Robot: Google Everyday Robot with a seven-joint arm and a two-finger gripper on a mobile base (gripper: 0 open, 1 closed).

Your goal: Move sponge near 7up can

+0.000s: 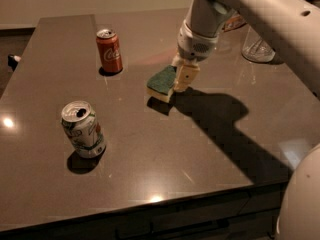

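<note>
The pincer (177,79) holds the sponge (161,82) lifted just off the desk (210,149) at its far middle, so the carry seems begun, and next calls for travelling near-left toward the 7up can (82,129).

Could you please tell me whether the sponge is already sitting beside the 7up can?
No, the claw grips the sponge closer to the red can, well apart from the 7up can at front left.
</note>
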